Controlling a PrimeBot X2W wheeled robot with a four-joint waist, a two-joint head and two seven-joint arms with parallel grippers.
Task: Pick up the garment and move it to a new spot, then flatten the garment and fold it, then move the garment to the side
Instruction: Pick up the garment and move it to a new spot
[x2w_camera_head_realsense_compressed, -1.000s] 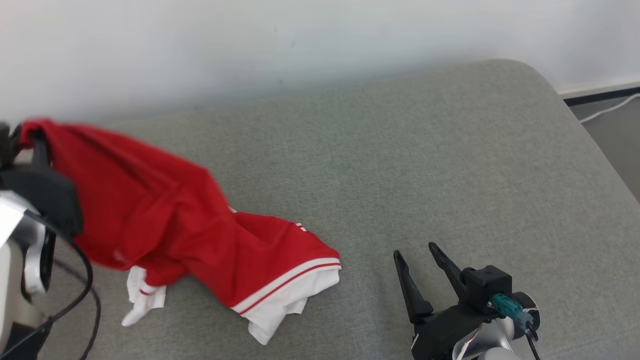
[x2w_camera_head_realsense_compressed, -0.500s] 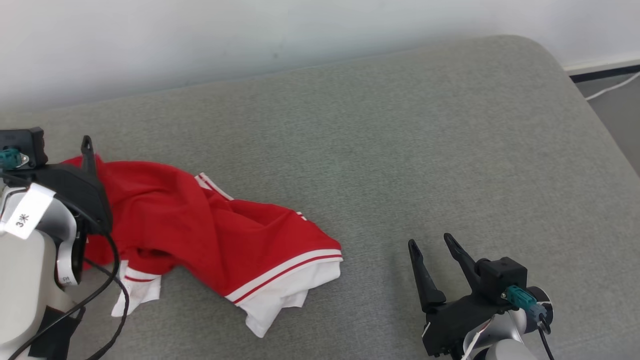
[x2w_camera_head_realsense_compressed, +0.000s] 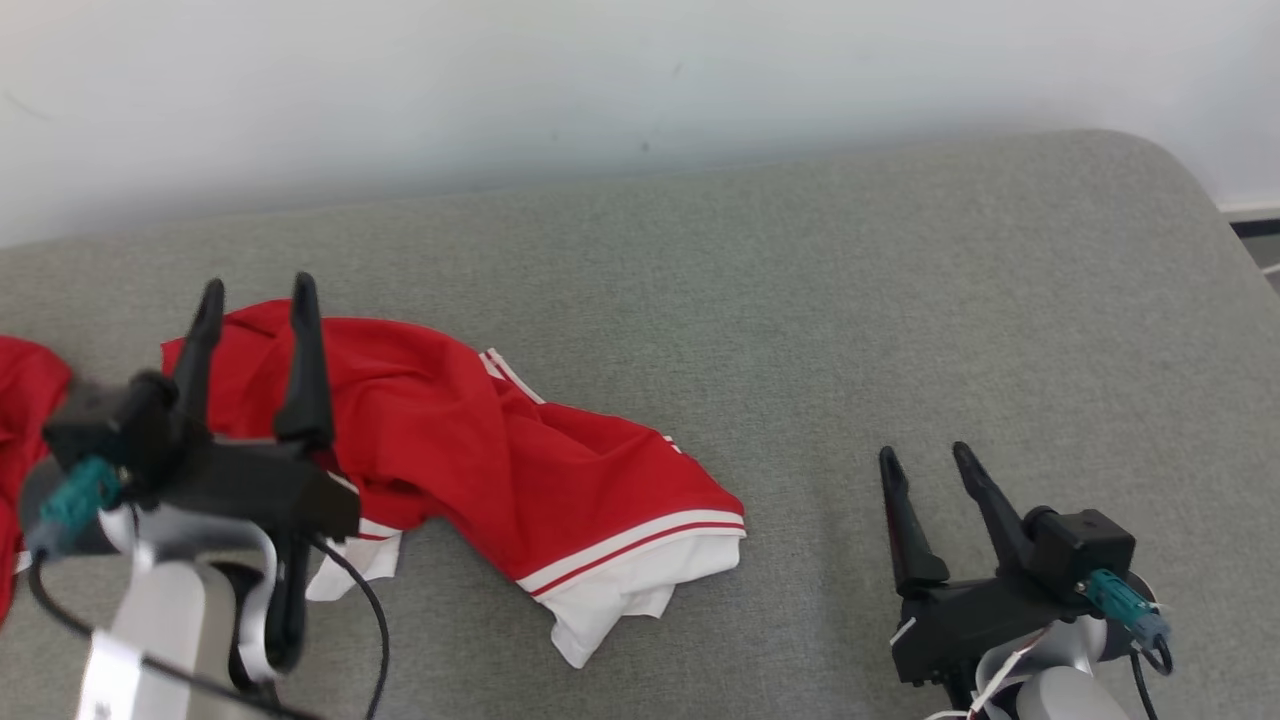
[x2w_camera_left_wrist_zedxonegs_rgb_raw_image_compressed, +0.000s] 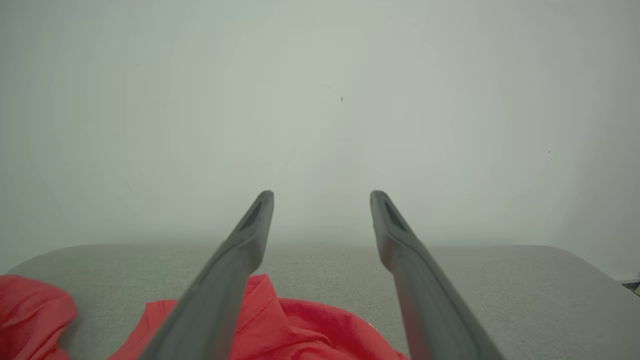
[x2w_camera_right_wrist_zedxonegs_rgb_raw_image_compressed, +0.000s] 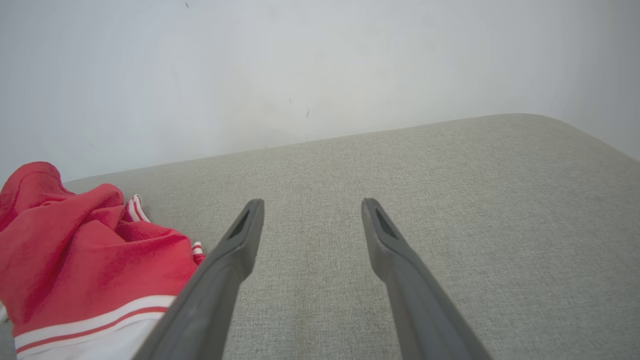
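The left gripper (x2w_camera_head_realsense_compressed: 255, 290) stands spread and empty, its fingers raised over the far-left part of the garment. The right gripper (x2w_camera_head_realsense_compressed: 925, 455), equally spread and empty, hovers by the near edge of the grey upholstered surface (x2w_camera_head_realsense_compressed: 900, 300), well apart from the fabric. The red jersey (x2w_camera_head_realsense_compressed: 560, 480), trimmed with white bands, lies crumpled on the left half of the surface, its white hem toward the near edge. Judged status: relocation complete, flattening is due. The next move calls for each gripper to pinch an opposite edge and draw the cloth taut.
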